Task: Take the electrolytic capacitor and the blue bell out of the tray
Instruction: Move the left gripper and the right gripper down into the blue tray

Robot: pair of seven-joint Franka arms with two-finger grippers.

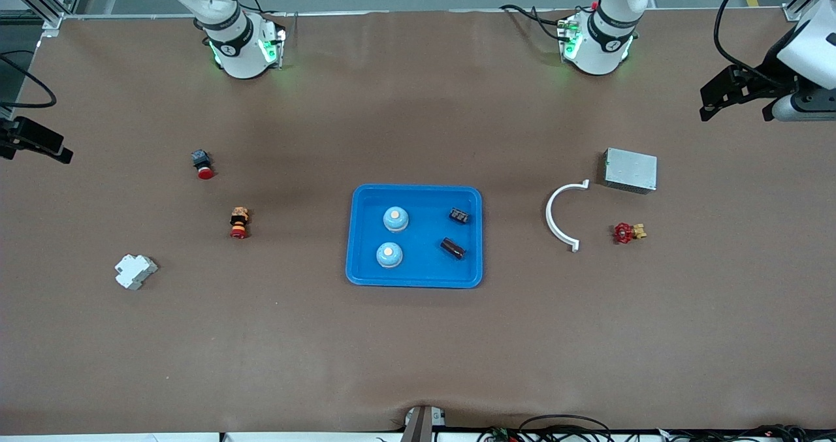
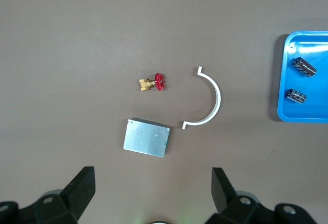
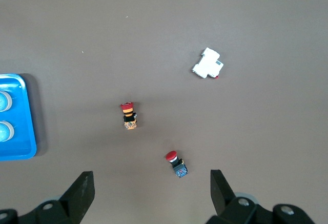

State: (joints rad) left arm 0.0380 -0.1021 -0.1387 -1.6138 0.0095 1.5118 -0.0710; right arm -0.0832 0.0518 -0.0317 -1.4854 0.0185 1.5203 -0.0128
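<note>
A blue tray (image 1: 418,188) lies mid-table. In it stand two pale blue bells (image 1: 395,219) (image 1: 389,254) toward the right arm's end, and two black capacitors (image 1: 459,216) (image 1: 452,247) lie toward the left arm's end. My left gripper (image 1: 735,102) hangs open and empty high over the left arm's end of the table; its wrist view shows the open left gripper (image 2: 152,188), the capacitors (image 2: 304,66) and the tray's edge (image 2: 282,80). My right gripper (image 1: 39,143) hangs open and empty over the right arm's end; its wrist view shows the open right gripper (image 3: 151,188) and the bells (image 3: 4,130).
Toward the left arm's end lie a white curved bracket (image 1: 562,217), a grey metal box (image 1: 630,170) and a red-handled brass valve (image 1: 627,232). Toward the right arm's end lie two red push buttons (image 1: 202,164) (image 1: 239,223) and a white breaker (image 1: 135,271).
</note>
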